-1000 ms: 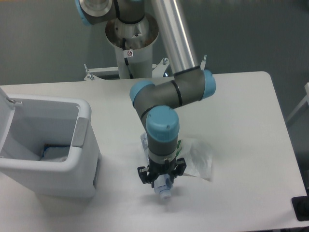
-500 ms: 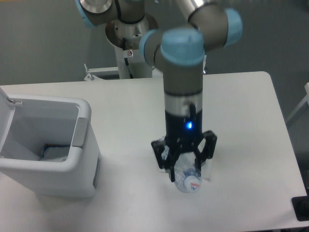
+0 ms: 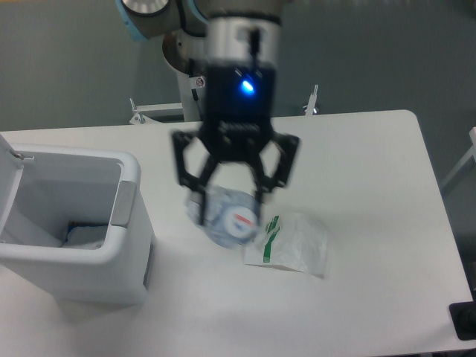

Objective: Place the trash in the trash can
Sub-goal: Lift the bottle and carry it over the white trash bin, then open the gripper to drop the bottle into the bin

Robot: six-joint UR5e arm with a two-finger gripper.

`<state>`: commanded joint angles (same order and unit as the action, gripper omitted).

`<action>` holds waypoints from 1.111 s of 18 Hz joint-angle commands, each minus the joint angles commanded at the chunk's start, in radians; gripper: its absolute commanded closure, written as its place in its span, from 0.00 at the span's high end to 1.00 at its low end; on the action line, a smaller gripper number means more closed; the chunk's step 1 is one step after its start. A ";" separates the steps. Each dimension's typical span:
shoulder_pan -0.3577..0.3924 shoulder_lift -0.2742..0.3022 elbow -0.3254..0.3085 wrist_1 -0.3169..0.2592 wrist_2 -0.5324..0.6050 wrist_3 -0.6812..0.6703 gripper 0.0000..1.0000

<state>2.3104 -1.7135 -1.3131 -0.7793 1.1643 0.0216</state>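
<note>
White tabletop is filling my view, with grey floor behind it. Taking the trash can as my landmark: it is sitting nearest me, lid hinged back so the mouth is facing up for a drop. To its right the plastic bag is lying flat on the table, one piece waiting. Just beside the bag, toward the can, I am holding one bottle off the surface, the gripper with its jaws closed around it. Beyond, the arm's base is standing at the far edge.
</note>
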 joint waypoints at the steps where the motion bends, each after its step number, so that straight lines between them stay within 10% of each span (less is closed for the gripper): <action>1: -0.012 0.006 0.000 0.000 0.000 -0.002 0.65; 11: -0.180 0.006 -0.077 0.000 0.002 -0.005 0.67; 20: -0.210 0.018 -0.182 -0.003 0.009 0.009 1.00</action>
<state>2.1000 -1.6951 -1.4955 -0.7823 1.1735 0.0307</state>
